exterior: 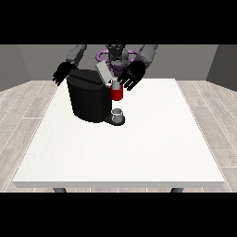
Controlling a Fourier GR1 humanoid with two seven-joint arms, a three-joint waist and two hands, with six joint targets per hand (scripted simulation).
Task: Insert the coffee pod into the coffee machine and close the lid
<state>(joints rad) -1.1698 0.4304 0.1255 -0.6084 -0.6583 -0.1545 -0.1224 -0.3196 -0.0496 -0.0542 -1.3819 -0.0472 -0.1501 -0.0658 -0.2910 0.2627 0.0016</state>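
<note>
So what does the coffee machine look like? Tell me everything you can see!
The coffee machine is a big, dark, rounded body that looks like matte plastic. It stands upright on the white table, toward the far left. Its grey lid is tilted up, open. A red part sits at its front, above a small grey cup on a dark base. The hand at the view's right hovers by the lid; whether they touch is unclear.

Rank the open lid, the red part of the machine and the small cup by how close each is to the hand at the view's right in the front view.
From the hand at the view's right:
1. Red part, just below the hand and towards the middle.
2. Open lid, tilted up beside the hand, towards the view's left; nearly as close, so hard to separate from the first.
3. Small cup, lower down on the machine's base.
</note>
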